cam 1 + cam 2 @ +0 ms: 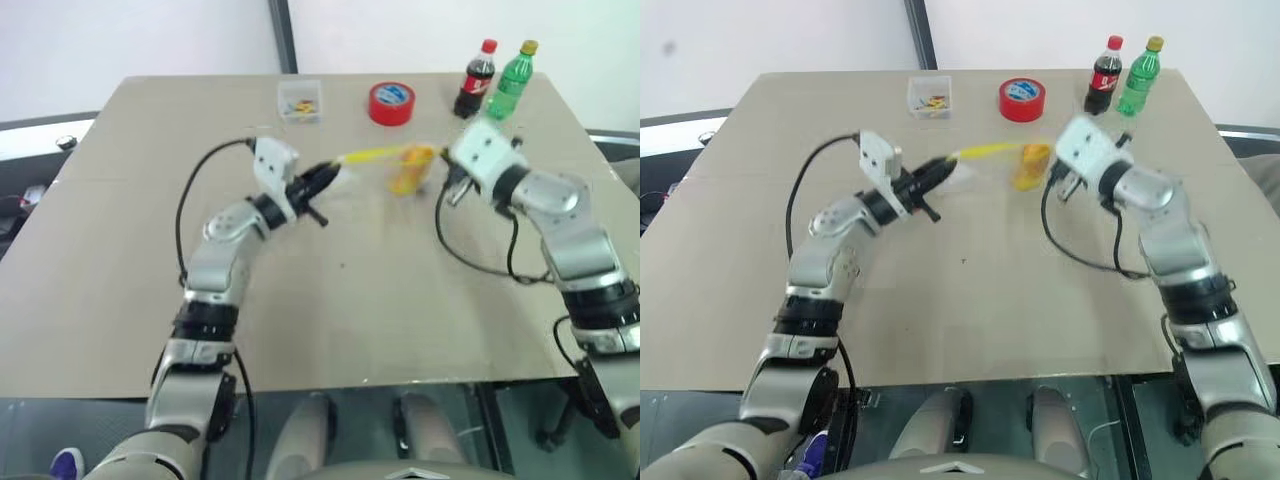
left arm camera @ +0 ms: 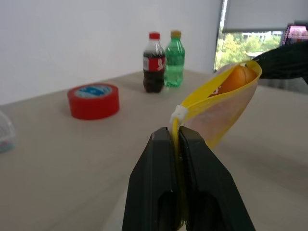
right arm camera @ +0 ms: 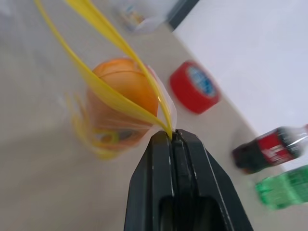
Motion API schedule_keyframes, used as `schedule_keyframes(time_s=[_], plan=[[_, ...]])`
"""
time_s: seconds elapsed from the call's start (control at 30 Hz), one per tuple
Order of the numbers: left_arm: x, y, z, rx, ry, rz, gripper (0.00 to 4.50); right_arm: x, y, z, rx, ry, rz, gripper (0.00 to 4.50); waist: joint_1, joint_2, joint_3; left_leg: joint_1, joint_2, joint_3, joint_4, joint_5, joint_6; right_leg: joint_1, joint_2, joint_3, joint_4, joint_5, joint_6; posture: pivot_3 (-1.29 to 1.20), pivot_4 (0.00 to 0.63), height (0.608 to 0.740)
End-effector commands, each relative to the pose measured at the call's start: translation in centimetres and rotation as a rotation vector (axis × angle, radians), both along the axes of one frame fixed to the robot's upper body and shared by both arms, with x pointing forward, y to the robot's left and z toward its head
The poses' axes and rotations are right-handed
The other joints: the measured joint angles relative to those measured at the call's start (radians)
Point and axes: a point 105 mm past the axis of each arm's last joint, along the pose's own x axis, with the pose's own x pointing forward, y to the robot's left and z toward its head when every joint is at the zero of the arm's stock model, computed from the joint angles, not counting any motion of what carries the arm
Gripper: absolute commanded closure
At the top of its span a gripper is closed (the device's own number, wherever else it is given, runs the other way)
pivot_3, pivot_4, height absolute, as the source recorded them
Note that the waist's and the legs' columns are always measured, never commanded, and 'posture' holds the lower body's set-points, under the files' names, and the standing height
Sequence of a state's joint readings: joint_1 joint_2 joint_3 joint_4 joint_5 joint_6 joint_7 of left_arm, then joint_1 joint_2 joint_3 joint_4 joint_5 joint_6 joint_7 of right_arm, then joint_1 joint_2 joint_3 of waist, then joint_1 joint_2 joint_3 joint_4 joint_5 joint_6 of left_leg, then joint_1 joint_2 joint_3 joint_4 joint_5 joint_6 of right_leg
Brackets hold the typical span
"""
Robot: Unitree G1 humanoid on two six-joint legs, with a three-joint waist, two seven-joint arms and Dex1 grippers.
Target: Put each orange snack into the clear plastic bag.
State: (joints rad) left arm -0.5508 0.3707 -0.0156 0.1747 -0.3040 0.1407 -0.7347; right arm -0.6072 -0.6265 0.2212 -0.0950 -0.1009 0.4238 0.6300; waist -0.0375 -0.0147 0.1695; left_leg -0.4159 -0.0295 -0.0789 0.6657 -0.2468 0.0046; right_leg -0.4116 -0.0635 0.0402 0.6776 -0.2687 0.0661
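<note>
Clear plastic bag point(image 1: 395, 165) with yellow strip, stretched above table, orange snacks point(image 3: 126, 89) inside

Both arms are built of silver-grey metallic segments joined by black ribbed rings. A boxy white wrist housing point(image 1: 272, 160) tops the left arm and another point(image 1: 483, 150) the right. Black cables loop loosely from each wrist. The matte black plastic gripper fingers point(image 2: 159, 192) are broad, tapering wedges.

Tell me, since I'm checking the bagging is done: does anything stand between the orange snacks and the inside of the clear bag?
Nothing visible does. An orange snack already sits inside the clear plastic bag, below its yellow strip. The left gripper and right gripper each pinch one end of that strip, holding the bag above the table. How many snacks are inside is unclear.
</note>
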Motion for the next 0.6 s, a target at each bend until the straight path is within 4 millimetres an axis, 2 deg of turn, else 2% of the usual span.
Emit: schedule_keyframes(time_s=[0.03,0.27,0.37,0.47,0.6], plan=[[-1.6,-0.3,0.7,0.043,-0.114,-0.044,4.5,-2.3,0.5,-1.1,-0.09,0.028,0.067,4.44,0.002,0.0,0.001,-0.001,0.0,0.0,0.0,0.0,0.0,0.0,0.0,0.0,0.0,0.0,0.0,0.0,0.15,0.74],[-3.9,-0.1,0.2,0.15,-0.268,-0.1,4.5,-4.9,-0.4,-2.7,-0.111,0.078,0.058,4.44,0.006,0.0,0.0,0.002,0.001,-0.001,0.003,-0.002,0.004,0.002,0.0,-0.001,0.003,0.0,0.0,0.0,0.15,0.74],[-4.7,-0.2,-0.3,0.215,-0.328,-0.112,4.5,-5.7,-0.9,-3.1,-0.101,0.055,0.034,3.58,0.01,0.0,0.0,0.001,0.0,-0.001,0.002,-0.002,0.004,0.002,-0.001,-0.001,0.001,0.0,0.0,0.0,0.15,0.74],[-5.3,-0.1,-0.8,0.249,-0.366,-0.118,4.5,-7.1,-0.3,-2.0,-0.008,0.022,0.051,2.35,0.013,0.0,0.0,0.001,0.0,0.0,0.002,-0.002,0.004,0.001,-0.001,0.0,0.001,0.0,0.0,0.0,0.15,0.74],[-5.6,-0.3,-1.0,0.278,-0.405,-0.136,4.5,-8.9,2.8,0.5,0.094,-0.007,0.204,2.35,0.013,0.0,0.0,0.002,0.001,-0.001,0.003,-0.002,0.004,0.002,0.0,-0.001,0.002,0.0,0.0,0.0,0.15,0.74]])
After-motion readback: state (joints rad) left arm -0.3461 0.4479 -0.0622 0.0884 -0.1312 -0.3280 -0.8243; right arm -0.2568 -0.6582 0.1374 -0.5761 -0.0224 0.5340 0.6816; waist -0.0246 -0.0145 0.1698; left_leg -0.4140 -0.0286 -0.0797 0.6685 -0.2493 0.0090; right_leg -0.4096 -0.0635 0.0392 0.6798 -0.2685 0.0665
